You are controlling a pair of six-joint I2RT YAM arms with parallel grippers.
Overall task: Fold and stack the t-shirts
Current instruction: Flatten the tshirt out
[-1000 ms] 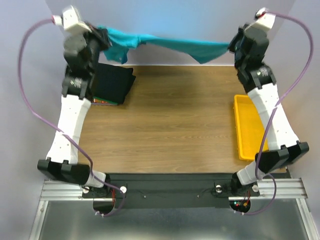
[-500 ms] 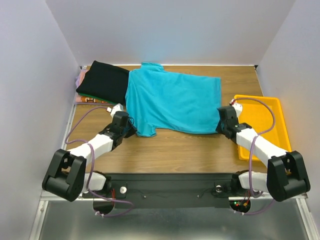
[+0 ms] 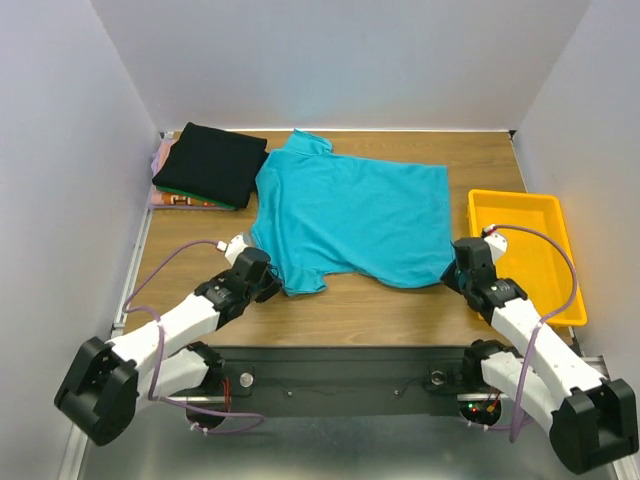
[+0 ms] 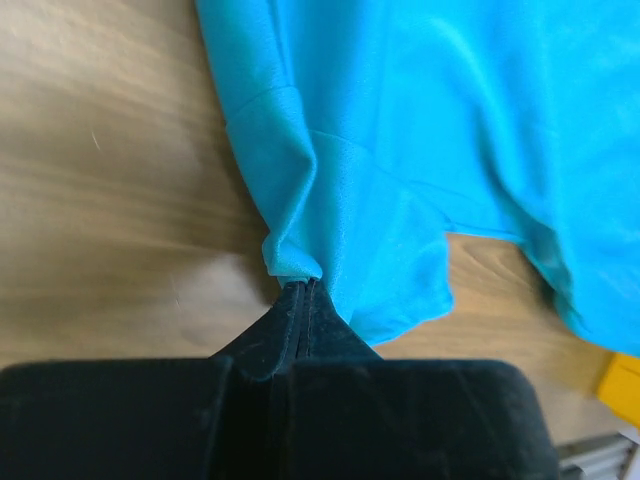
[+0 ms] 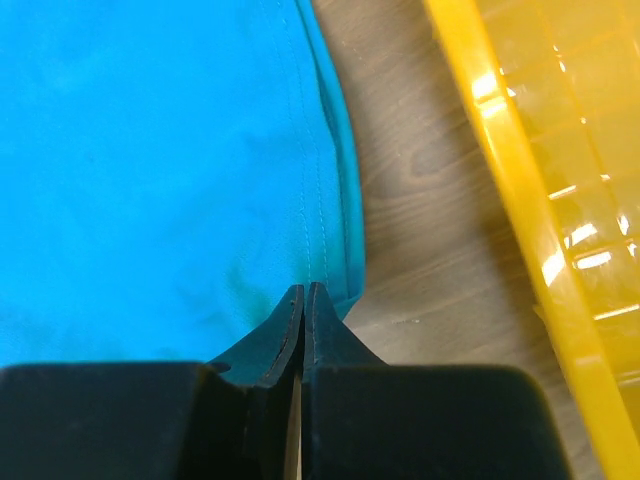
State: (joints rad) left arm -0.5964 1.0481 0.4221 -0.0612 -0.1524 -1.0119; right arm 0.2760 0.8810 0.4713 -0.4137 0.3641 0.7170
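Item: turquoise t-shirt (image 3: 350,215), being spread flat on the table (image 3: 400,310), first fold pending.
Detail: my left claw (image 4: 303,292) is clamped on the near sleeve and my right claw (image 5: 303,297) on the near hem corner. The folded stack (image 3: 210,165) lies at far left. Spreading is still going on. Next, I judge, both claws must draw this edge further toward the near side, lay it down and let go.

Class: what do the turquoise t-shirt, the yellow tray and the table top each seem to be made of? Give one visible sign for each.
Turquoise short-sleeved t-shirt: soft knit cloth, probably cotton, matt; it creases and shows stitched hems.
Yellow rectangular tray: likely hard plastic, glossy; light glints on its rim.
Brown table top: wood or wood-look laminate; grain streaks, slight sheen.
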